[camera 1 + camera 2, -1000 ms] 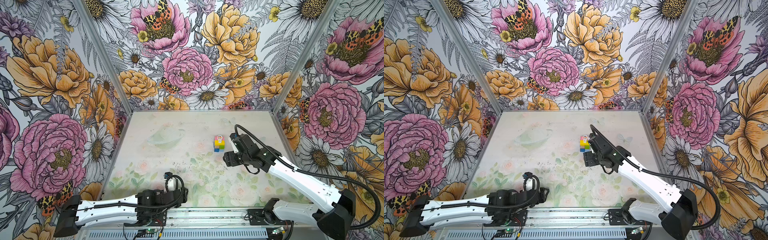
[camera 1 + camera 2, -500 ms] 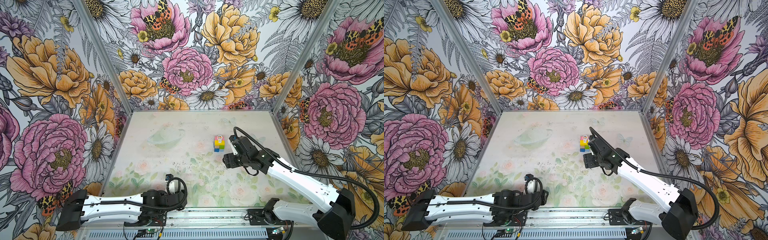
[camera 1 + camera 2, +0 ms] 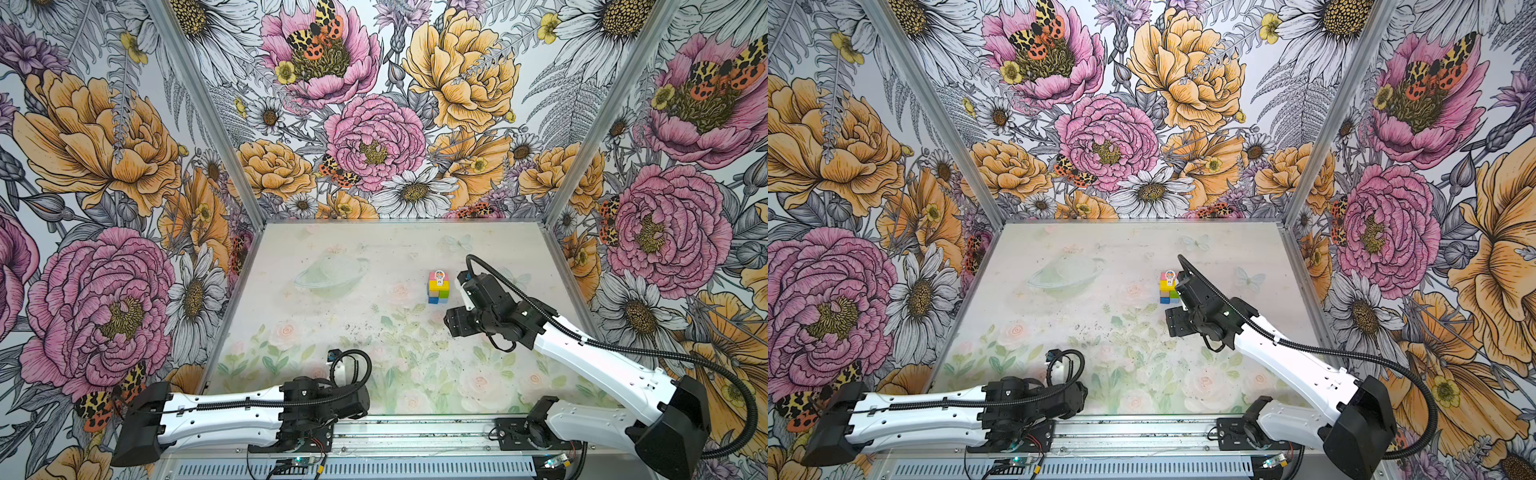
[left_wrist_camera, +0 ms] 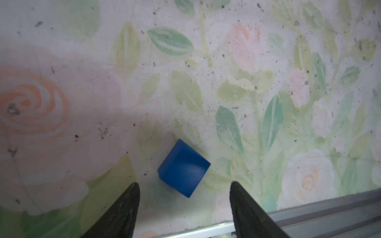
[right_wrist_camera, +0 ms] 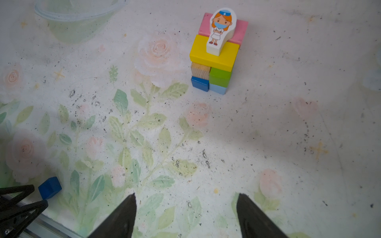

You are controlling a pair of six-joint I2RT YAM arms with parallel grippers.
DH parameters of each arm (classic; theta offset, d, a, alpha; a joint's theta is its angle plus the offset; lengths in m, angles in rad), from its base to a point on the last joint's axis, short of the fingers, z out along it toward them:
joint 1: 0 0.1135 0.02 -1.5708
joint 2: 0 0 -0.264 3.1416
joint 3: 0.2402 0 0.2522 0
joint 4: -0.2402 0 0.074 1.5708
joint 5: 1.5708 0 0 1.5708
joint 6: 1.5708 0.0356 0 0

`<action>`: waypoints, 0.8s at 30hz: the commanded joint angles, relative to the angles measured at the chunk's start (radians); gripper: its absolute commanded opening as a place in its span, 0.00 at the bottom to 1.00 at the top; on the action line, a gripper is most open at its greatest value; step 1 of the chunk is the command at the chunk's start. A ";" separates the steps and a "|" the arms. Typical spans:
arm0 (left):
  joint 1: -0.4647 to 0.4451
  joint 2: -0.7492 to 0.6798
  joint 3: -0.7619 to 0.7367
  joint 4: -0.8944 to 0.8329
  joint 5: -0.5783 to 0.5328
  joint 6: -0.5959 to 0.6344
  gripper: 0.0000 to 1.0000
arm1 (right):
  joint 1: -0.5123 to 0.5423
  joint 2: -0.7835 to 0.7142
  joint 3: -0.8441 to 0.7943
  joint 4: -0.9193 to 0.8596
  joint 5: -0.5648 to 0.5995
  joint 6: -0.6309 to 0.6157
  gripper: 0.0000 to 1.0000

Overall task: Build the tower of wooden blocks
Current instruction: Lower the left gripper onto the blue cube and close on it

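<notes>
- Wood block tower: small painted wooden blocks, stacked upright, standing right of centre in both top views on the pale floral-printed tabletop.
- Bottom layer: dark blue base cube and light blue cube, touching side by side.
- Middle layer: plain tan block beside green block.
- Top layer: yellow oblong brick, with pink oblong brick touching behind it.
- White wooden nurse figure: upright on the yellow and pink bricks.
- Loose dark blue cube: on the tabletop, well apart from the tower, near the metal rail.
- Left gripper: jaws apart, one finger on each side of the loose cube with a gap on both sides; nothing gripped.
- Right gripper: jaws apart, empty, with bare tabletop between them.
</notes>
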State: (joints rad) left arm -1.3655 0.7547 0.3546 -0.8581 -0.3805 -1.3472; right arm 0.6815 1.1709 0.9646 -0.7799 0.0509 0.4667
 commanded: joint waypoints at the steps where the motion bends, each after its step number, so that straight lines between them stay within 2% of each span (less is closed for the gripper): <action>1: 0.031 0.006 0.003 -0.011 0.039 0.039 0.66 | -0.004 -0.011 -0.009 0.024 -0.003 -0.022 0.79; 6: 0.106 0.028 0.012 0.007 0.065 0.097 0.59 | -0.012 -0.012 -0.024 0.031 -0.005 -0.025 0.79; 11: 0.152 0.086 0.019 0.053 0.097 0.152 0.59 | -0.023 -0.017 -0.042 0.037 -0.013 -0.027 0.79; 16: 0.160 0.162 0.032 0.097 0.117 0.175 0.58 | -0.039 -0.030 -0.059 0.037 -0.019 -0.030 0.79; 21: 0.160 0.226 0.054 0.120 0.131 0.187 0.44 | -0.056 -0.037 -0.067 0.039 -0.028 -0.034 0.79; 24: 0.160 0.250 0.073 0.119 0.135 0.196 0.42 | -0.061 -0.039 -0.072 0.041 -0.032 -0.035 0.79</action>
State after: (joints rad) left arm -1.2121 0.9863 0.4099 -0.7567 -0.2928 -1.1709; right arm 0.6266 1.1568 0.9039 -0.7650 0.0284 0.4442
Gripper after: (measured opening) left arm 0.425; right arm 0.790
